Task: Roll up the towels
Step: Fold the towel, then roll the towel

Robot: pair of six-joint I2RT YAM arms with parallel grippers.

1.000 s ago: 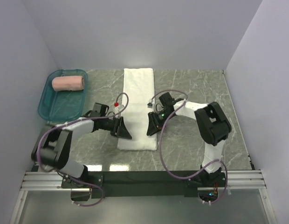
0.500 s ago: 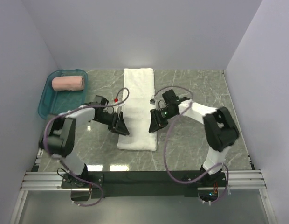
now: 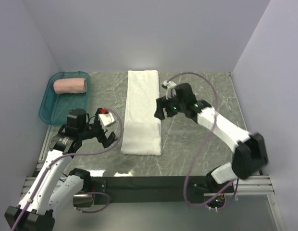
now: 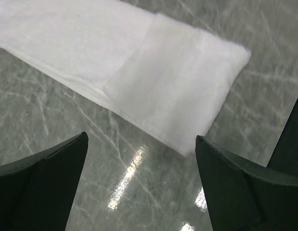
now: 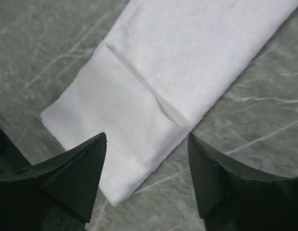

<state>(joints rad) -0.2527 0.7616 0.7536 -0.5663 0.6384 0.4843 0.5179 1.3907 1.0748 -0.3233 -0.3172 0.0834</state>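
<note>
**Two towels on worktop: one rolled in tray, one flat; both grippers empty**

Room: grey-green marbled worktop, glossy, with glare patches near the front. Boxed by plain pale lavender walls on the left, back and right. Black mounting strip and metal rail along the near edge.

Count: 2 arms, 2 grippers, 2 towels, 1 tray.

White towel: folded into a long narrow strip, lying flat mid-worktop and running front to back. Not rolled. Far end right up at the back wall, near end well short of the black strip. Woven hem band across the near end, folded layers visible along the long edge in both wrist views.

Teal translucent tray: far left, against the left wall.

Pink towel: rolled, lying across the far end of the tray.

Left gripper: fingers spread wide, holding nothing. Above bare worktop just left of the white towel's near end, not touching it.

Right gripper: fingers spread wide, holding nothing. At the strip's right edge about mid-length. Well above the cloth.

Free room: wide bare worktop right of the strip, narrower lane between strip and tray, bare band in front of the near end.
</note>
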